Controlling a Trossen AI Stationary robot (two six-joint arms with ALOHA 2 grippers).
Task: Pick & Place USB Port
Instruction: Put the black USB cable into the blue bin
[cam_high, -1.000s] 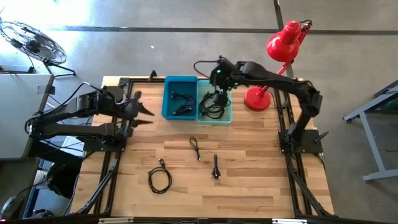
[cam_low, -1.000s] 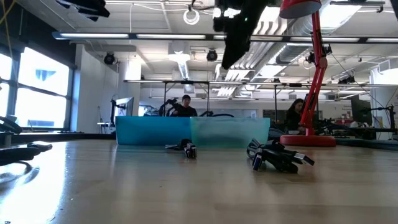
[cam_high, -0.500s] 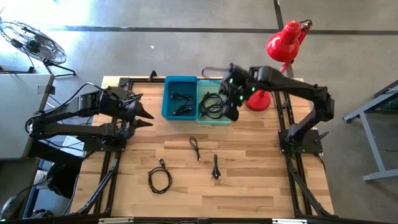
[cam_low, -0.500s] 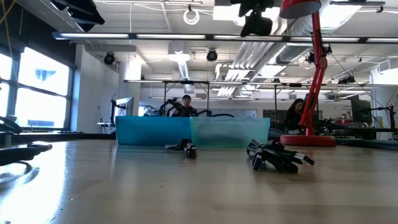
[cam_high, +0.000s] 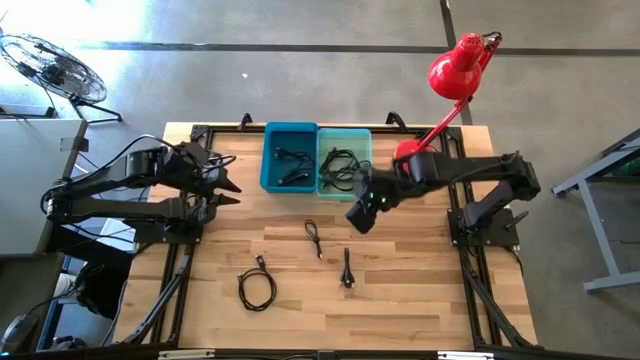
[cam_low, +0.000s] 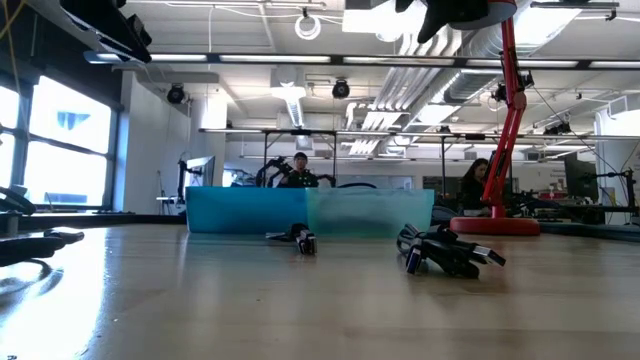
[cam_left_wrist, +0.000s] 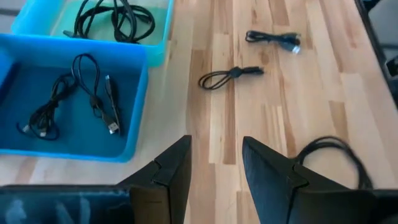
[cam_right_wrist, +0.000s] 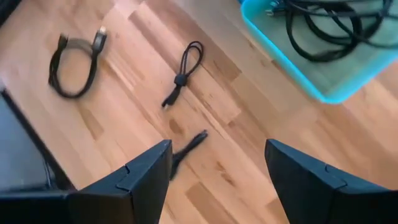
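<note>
Three cables loose on the table (cam_high: 420, 280): a small tied loop (cam_high: 314, 238) nearest the bins, a short bundle (cam_high: 347, 270) just beside it, a bigger coil (cam_high: 258, 285) toward the front edge; more cables already inside the blue bin (cam_high: 288, 156) and the teal bin (cam_high: 346, 160). Probably light, limp, prone to flop and uncoil when lifted; best pinched at a tied waist or across doubled strands, not by a lone plug, which would likely dangle and swing. Right gripper (cam_high: 360, 212) up over the table between teal bin and loop, fingers spread wide, empty; loop, bundle and coil all ahead of it in the right wrist view. Left gripper (cam_high: 226, 185) waiting beside the blue bin, fingers parted, nothing between them. Smooth butcher-block top, flat, little for a thin cord to catch on. Red lamp (cam_high: 452, 75) at the back corner; a fan (cam_high: 50, 68) on the floor; open workshop beyond, two seated people (cam_low: 296, 172) behind the bins.
</note>
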